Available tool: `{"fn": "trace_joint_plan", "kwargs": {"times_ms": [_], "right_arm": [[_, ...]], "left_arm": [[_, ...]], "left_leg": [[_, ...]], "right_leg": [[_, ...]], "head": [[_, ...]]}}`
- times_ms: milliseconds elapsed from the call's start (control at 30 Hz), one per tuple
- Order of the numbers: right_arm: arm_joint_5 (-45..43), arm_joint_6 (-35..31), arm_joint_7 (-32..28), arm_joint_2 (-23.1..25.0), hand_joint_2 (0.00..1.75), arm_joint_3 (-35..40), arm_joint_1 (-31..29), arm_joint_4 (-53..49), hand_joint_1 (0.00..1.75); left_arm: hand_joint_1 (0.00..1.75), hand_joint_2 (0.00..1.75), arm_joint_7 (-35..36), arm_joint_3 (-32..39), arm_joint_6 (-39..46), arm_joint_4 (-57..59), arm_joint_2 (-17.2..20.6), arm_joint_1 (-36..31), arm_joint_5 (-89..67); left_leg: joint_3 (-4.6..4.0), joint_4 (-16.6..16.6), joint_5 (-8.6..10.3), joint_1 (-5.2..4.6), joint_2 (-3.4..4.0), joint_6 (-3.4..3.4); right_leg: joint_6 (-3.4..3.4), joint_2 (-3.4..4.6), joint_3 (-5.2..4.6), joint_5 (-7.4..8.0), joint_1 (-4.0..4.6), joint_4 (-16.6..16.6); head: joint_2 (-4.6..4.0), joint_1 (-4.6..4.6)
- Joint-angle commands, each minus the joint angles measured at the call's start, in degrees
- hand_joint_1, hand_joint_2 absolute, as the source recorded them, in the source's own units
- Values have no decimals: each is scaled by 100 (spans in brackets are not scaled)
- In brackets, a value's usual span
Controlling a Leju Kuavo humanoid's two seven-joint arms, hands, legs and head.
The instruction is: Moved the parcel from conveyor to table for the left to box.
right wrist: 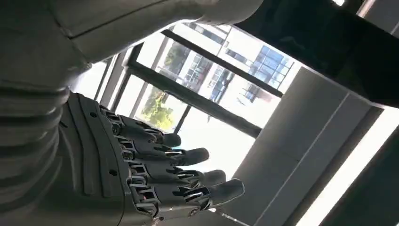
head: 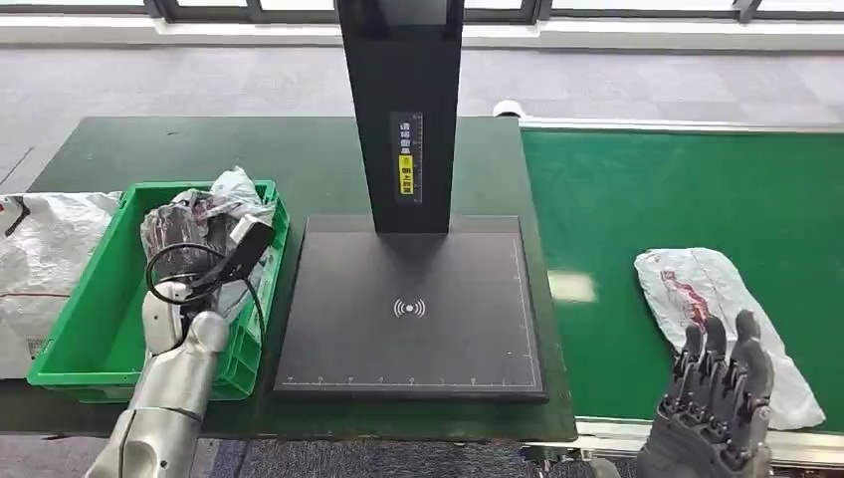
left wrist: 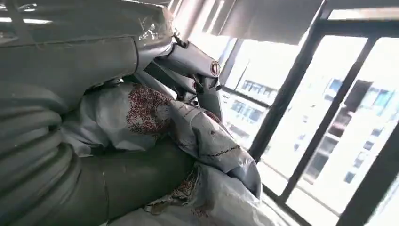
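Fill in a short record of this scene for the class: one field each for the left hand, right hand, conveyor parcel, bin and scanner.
left hand: over the green bin, fingers gripping a grey parcel
right hand: holds nothing, fingers apart, at the near edge of the conveyor
conveyor parcel: white bag with red print, lying flat on the green belt
green bin: on the table's left side
scanner plate: dark, between bin and conveyor

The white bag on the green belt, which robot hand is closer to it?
The right one. The right hand is raised just beside the white bag on the conveyor, fingers spread. The left hand is far across, holding another parcel over the green bin.
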Motion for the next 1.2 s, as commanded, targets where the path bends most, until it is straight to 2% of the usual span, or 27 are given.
{"fn": "trace_joint_plan", "kwargs": {"times_ms": [33, 933, 1000, 1033, 1067, 1100, 1200], "right_arm": [[-21, 107, 26, -91, 175, -233, -130, 249, 0], [-1, 124, 26, -74, 175, -256, -149, 275, 0], [54, 238, 26, -6, 175, -331, -219, 318, 0], [119, 293, 26, 50, 175, -279, -261, 405, 0], [173, 99, 26, 183, 175, -365, -156, 352, 0], [173, 99, 26, 183, 175, -365, -156, 352, 0], [181, 11, 26, 225, 175, -355, -69, 301, 0]], "left_arm": [[175, 175, 123, 607, -47, 1359, 162, -416, -128], [175, 175, 167, 637, -114, 1405, 153, -444, -119], [175, 175, 44, 753, -2, 1448, 69, -448, -99], [0, 0, -598, 848, 50, -549, -336, 505, 936], [0, 0, -1749, 510, -537, -1596, -727, 1237, 2980], [0, 0, -1749, 510, -537, -1596, -727, 1237, 2980], [0, 0, -1991, 133, -160, -1852, -1029, 1693, 3577]], "left_leg": [[10, -7, 1, 3, -4, 1], [21, -13, -1, 4, -6, 1], [21, -11, -1, 3, -6, 2], [24, -13, -1, 4, -6, 2], [30, -21, 2, 4, -4, 2], [24, -14, 0, 4, -3, 2], [27, -14, -9, 1, 15, -3]], "right_leg": [[-2, -3, 14, 1, 4, -11], [-3, 0, 25, 3, 5, -19], [-3, -1, 24, 3, 4, -17], [-3, 0, 28, 3, 4, -20], [-4, 2, 34, 7, 5, -29], [-3, 3, 27, 5, 4, -21], [-2, 19, 24, 3, 1, -19]], "head": [[0, 0], [0, 0], [0, 0], [0, 0], [0, 0], [0, 0], [0, 0]]}}
